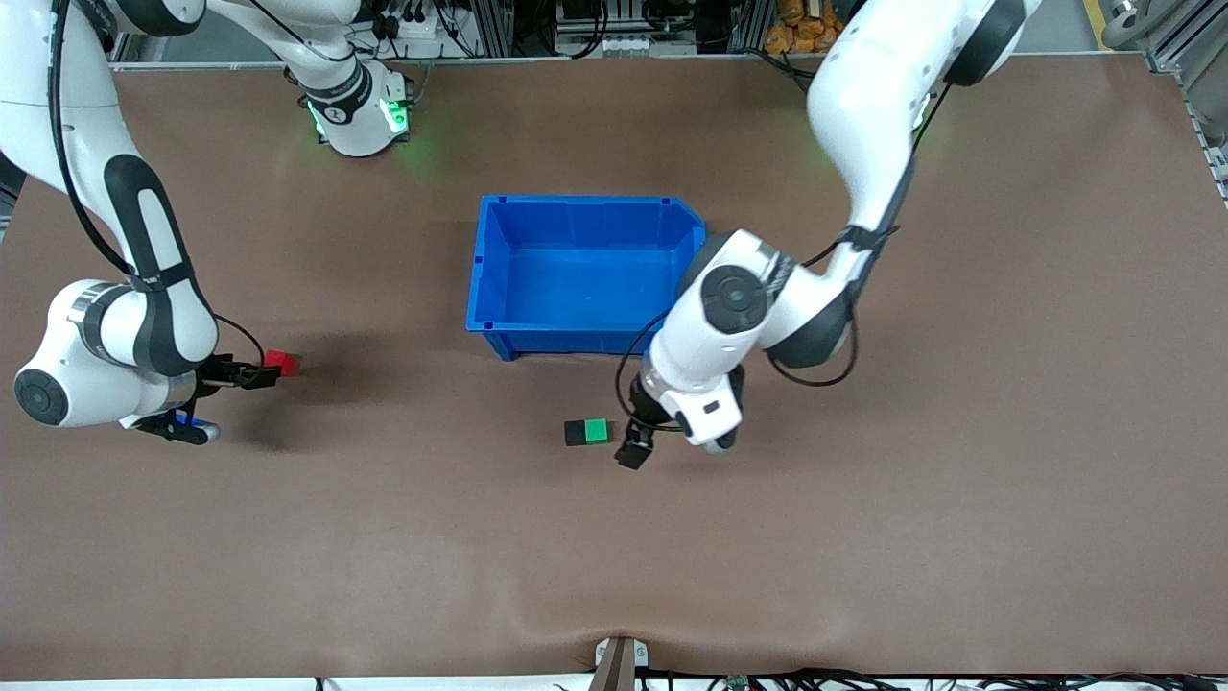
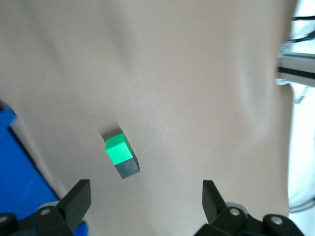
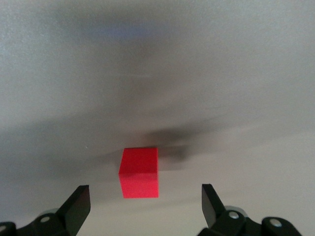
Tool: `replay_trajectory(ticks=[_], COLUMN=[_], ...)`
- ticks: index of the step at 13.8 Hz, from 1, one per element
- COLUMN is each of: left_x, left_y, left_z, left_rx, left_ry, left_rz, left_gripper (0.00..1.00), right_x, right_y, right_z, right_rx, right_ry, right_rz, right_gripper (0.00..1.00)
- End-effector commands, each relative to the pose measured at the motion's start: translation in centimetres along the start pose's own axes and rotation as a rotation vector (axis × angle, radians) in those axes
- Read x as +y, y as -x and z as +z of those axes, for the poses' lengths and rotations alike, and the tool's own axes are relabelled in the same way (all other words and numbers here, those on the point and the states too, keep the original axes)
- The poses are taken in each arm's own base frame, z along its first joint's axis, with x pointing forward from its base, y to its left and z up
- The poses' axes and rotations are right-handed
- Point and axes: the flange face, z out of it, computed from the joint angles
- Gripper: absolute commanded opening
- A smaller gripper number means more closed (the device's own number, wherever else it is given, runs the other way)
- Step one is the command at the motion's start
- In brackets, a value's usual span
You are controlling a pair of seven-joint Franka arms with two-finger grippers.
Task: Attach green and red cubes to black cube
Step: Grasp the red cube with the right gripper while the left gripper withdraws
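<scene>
Two of the three small cubes are already joined: the bright green solid cube (image 1: 597, 431) sits flush against the matte black cube (image 1: 576, 433) on the brown table (image 1: 863, 537), just beside the left gripper (image 1: 634, 449), which hangs high over the table with its fingers (image 2: 76, 199) spread wide and empty. In the left wrist view the pair lies ahead of the open fingers, a little off toward one fingertip, the green face uppermost and brighter.

The bright red solid cube (image 3: 139, 172) rests alone on the table toward the right arm's end, well apart from the joined pair. It lies just ahead of the right gripper (image 1: 259, 374), between the lines of its parted fingers (image 3: 78, 204), not yet touched.

Judging by looks, the red cube is rigid, light and smooth-sided, so it should not deform but could squirt out of a skewed pinch. Two flat, parallel side faces are the place to hold, squarely and near mid-height, leaving free the face that must meet the black cube. A large blue plastic bin (image 1: 499, 278) stands empty near the left gripper.
</scene>
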Motion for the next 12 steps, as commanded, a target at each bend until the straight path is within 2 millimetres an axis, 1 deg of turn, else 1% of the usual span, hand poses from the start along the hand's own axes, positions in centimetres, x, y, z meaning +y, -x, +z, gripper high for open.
replay_trajectory(ticks=[1,2,3,4,5,6,7,8,9,10,12], left_x=[-0.1,-0.4,-0.6,-0.9,-1.4,-1.8,-2.2,-2.6,-3.3,-3.9,-5.0], left_y=[-1.7,-2.3,-3.5,-5.3,-5.9,-7.0,-8.6,-10.3,-12.2,-13.5,-16.9], left_z=[-8.4,-11.2,-13.6,-15.9,-17.6,-19.0,-20.9,-22.5,-24.4,-25.8,-28.6], left_rx=[0.023,0.034,0.042,0.047,0.048,0.049,0.043,0.033,0.026,0.020,0.010], left_ry=[-0.022,-0.034,-0.056,-0.084,-0.110,-0.134,-0.158,-0.176,-0.203,-0.228,-0.258], left_rz=[0.152,0.225,0.273,0.307,0.356,0.412,0.514,0.616,0.679,0.711,0.780], left_gripper=[1.00,1.00,1.00,1.00,1.00,1.00,1.00,1.00,1.00,1.00,1.00], right_x=[-0.3,-0.4,-0.4,-0.5,-0.5,-0.5,-0.5,-0.5,-0.5,-0.5,-0.5], right_y=[0.1,0.1,0.1,0.2,0.3,0.3,0.3,0.3,0.3,0.3,0.2], right_z=[0.9,1.4,1.7,2.1,2.2,2.2,2.4,2.4,2.4,2.6,3.1], right_rx=[0.017,0.025,0.033,0.030,0.028,0.028,0.027,0.025,0.025,0.021,0.014], right_ry=[-0.007,-0.006,-0.006,-0.005,-0.006,-0.006,-0.007,-0.008,-0.009,-0.008,-0.010], right_rz=[0.015,0.013,0.014,0.013,0.014,0.015,0.016,0.017,0.018,0.019,0.020], right_gripper=[0.94,0.94,0.92,0.86,0.78,0.76,0.70,0.61,0.54,0.50,0.46])
